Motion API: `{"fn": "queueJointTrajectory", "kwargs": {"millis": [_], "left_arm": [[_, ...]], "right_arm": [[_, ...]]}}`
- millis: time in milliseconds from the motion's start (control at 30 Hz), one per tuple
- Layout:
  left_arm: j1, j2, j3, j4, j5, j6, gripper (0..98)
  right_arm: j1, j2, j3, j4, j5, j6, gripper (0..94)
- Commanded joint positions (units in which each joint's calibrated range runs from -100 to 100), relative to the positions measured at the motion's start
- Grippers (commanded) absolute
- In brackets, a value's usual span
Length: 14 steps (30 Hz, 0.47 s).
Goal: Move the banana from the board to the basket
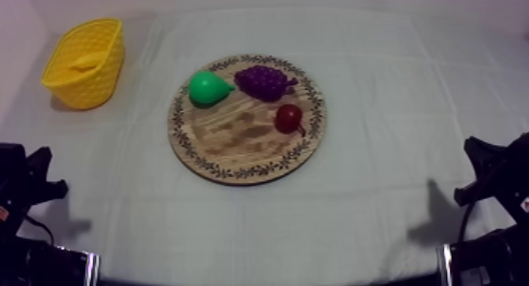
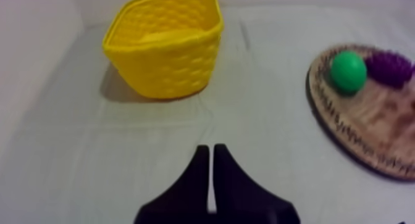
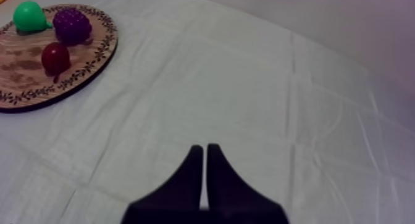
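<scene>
Board (image 1: 236, 143) holds pear (image 1: 209, 88), grapes (image 1: 264, 81), small red fruit (image 1: 290, 117); left tool (image 2: 212, 149) and right tool (image 3: 205, 149) sit closed, empty.

You have the yellow basket (image 1: 93, 84) standing upright at the far left of the table (image 1: 378, 92), its walls a woven lattice, its mouth open upward, well apart from the wooden board (image 1: 236, 139). Inside it you can make out a yellow, slightly curved shape lying low, which looks like the banana (image 1: 85, 64), though its outline is hard to tell. The round board lies flat near the table's middle, with a dark leafy pattern round its rim.
</scene>
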Motion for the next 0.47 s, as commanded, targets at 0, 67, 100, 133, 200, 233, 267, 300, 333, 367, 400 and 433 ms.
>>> {"fn": "queueJointTrajectory", "kwargs": {"millis": [0, 67, 100, 133, 200, 233, 267, 300, 333, 367, 400, 433], "left_arm": [[-0.13, -0.38, 0.33, -0.07, -0.82, 7.07, 0.1], [-0.22, -0.56, 0.67, -0.11, -1.41, 8.51, 0.1], [-0.24, -0.61, 0.85, -0.12, -1.88, 8.84, 0.1], [-0.28, -0.64, 1.07, -0.13, -2.51, 8.99, 0.1], [-0.44, -0.69, 1.48, -0.14, -3.93, 8.98, 0.1], [-0.48, -0.7, 1.65, -0.14, -4.4, 8.89, 0.1], [-0.51, -0.71, 1.77, -0.14, -4.73, 8.8, 0.1], [-0.54, -0.71, 1.85, -0.14, -4.96, 8.73, 0.1], [-0.55, -0.72, 1.91, -0.15, -5.12, 8.68, 0.1], [-0.56, -0.72, 1.95, -0.15, -5.23, 8.65, 0.1], [-0.57, -0.72, 1.97, -0.15, -5.31, 8.63, 0.1], [-0.58, -0.72, 1.99, -0.15, -5.37, 8.61, 0.1]], "right_arm": [[-0.02, -0.01, 0.04, 0.0, -0.02, 0.03, 0.4], [-0.02, -0.01, 0.04, 0.0, -0.02, 0.01, 0.4], [-0.02, -0.01, 0.04, 0.0, -0.02, 0.01, 0.4], [-0.02, -0.01, 0.04, 0.0, -0.02, 0.0, 0.4], [-0.02, -0.01, 0.04, 0.0, -0.02, 0.0, 0.4], [-0.02, -0.01, 0.04, 0.0, -0.02, 0.0, 0.4], [-0.02, -0.01, 0.04, 0.0, -0.02, 0.0, 0.4], [-0.02, -0.01, 0.04, 0.0, -0.02, 0.01, 0.4], [-0.02, -0.01, 0.04, 0.0, -0.02, 0.02, 0.4], [-0.02, -0.01, 0.04, 0.0, -0.02, 0.03, 0.4], [-0.02, -0.01, 0.04, 0.0, -0.02, 0.02, 0.4], [-0.02, -0.01, 0.04, 0.0, -0.02, 0.01, 0.4]]}}
